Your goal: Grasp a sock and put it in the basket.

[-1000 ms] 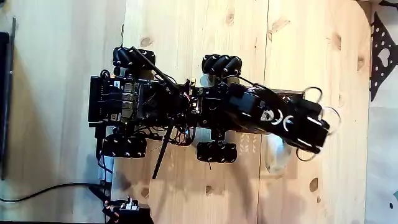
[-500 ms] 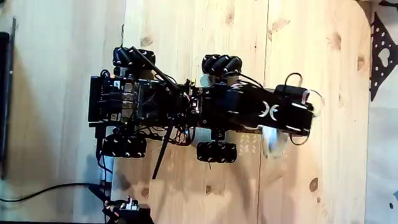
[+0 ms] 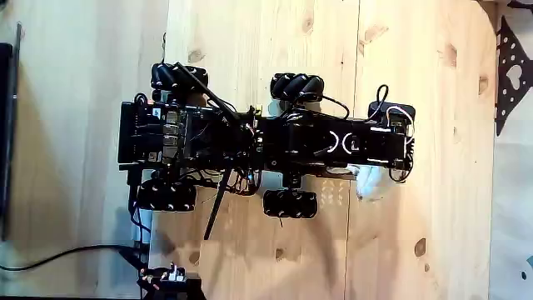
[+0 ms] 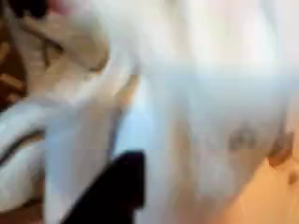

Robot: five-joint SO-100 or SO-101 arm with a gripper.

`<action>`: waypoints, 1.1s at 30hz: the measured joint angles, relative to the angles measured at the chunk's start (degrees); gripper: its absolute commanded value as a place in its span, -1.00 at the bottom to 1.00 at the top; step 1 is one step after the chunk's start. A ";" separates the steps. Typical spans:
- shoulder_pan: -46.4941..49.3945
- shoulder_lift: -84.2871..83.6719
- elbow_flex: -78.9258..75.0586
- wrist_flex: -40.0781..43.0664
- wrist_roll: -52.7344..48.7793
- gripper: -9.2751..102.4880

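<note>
In the fixed view, a black wheeled robot base [image 3: 179, 143] sits on a pale knotty wooden table [image 3: 433, 75], and its arm [image 3: 333, 143] stretches out to the right. The far end of the arm, with a loop of cable beside it, covers the gripper from above, so the jaws cannot be made out there. A pale whitish lump, the sock [image 3: 369, 181], peeks out from under the arm's end, just below it in that view and up off the table. Only part of it is exposed; it looks soft and rumpled, whitish with a faint grey cast.

The wrist view is heavily blurred. Pale fabric of the sock [image 4: 187, 84] spreads across nearly the whole picture, very close to the camera, in soft folds of white and light beige, with a bluish-grey shadowed fold near the middle. A dark shape, most likely a finger of the gripper [image 4: 117, 191], rises from the bottom edge and lies against the cloth. A sliver of warm wood tone shows at the lower right corner. Whether the jaws are spread or closed on the fabric cannot be told from either picture.

A dark perforated panel [image 3: 510, 75] with a heart-shaped cut-out stands at the right edge of the fixed view, well apart from the arm's end; nothing can be seen inside it.
</note>
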 measured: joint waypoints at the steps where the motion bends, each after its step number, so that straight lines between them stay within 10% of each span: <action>1: 0.00 0.00 0.00 0.00 0.00 -0.14; 12: 0.44 -0.97 0.26 -10.99 -1.58 -0.14; 18: -1.76 2.64 0.35 -23.47 1.49 -0.83; 33: -7.29 0.44 6.15 -29.88 0.18 -0.83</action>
